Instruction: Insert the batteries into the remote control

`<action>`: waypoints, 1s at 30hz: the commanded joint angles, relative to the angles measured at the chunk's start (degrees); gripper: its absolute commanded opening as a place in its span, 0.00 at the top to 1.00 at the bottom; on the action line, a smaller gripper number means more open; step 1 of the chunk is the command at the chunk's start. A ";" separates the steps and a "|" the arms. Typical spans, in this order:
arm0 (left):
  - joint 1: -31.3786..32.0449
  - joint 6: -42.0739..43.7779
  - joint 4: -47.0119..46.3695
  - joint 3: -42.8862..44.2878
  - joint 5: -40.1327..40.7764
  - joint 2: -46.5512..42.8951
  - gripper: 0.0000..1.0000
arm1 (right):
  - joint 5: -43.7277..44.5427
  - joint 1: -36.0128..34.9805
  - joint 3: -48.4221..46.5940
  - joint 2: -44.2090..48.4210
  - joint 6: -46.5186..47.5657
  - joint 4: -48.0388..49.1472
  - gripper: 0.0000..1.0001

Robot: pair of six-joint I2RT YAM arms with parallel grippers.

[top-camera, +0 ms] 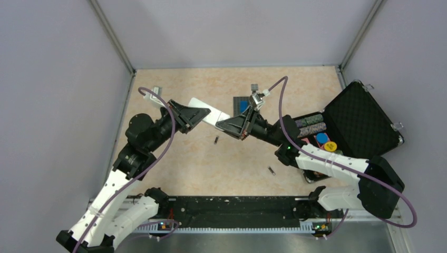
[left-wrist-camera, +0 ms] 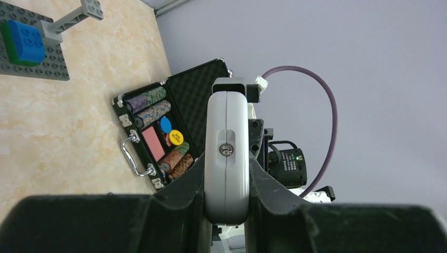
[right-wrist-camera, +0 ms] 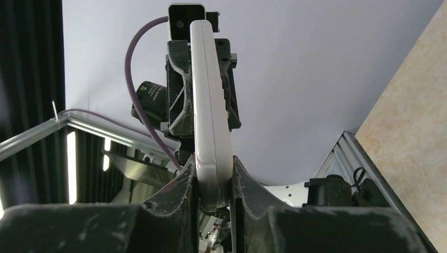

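Observation:
The white remote control (top-camera: 212, 113) is held off the table between both grippers, at the middle back. My left gripper (top-camera: 203, 114) is shut on its left end, and my right gripper (top-camera: 222, 123) is shut on its right end. In the left wrist view the remote (left-wrist-camera: 226, 142) stands edge-on between the fingers of the left gripper (left-wrist-camera: 226, 182). In the right wrist view it (right-wrist-camera: 210, 126) is clamped the same way in the right gripper (right-wrist-camera: 213, 176). Two small dark batteries lie on the table, one (top-camera: 216, 140) just below the remote and one (top-camera: 271, 171) nearer the right arm.
A grey plate with a blue block (top-camera: 242, 105) lies behind the grippers, also in the left wrist view (left-wrist-camera: 31, 63). An open black case of poker chips (top-camera: 354, 122) stands at the right. Grey walls enclose the table on three sides.

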State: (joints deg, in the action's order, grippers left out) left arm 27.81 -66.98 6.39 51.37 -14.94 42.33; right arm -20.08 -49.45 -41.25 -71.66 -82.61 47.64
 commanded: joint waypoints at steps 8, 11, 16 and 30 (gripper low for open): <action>-1.18 8.07 2.99 4.17 1.94 0.81 1.00 | 3.77 0.54 -6.36 1.88 10.18 -20.47 0.58; -1.21 9.11 3.77 4.45 2.26 1.03 1.00 | 4.61 0.65 -5.48 1.71 9.74 -21.90 0.57; -1.29 11.57 6.30 5.99 2.10 2.00 1.00 | 5.97 0.61 -3.43 2.53 9.08 -22.25 0.64; -1.56 18.25 6.52 5.42 0.93 3.73 1.00 | 6.97 0.73 -3.82 3.10 11.25 -27.28 0.81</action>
State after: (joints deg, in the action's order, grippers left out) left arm 26.61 -54.15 16.40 54.61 -12.88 45.95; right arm -15.22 -49.34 -44.64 -69.69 -74.59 24.97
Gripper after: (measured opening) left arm 0.261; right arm 0.291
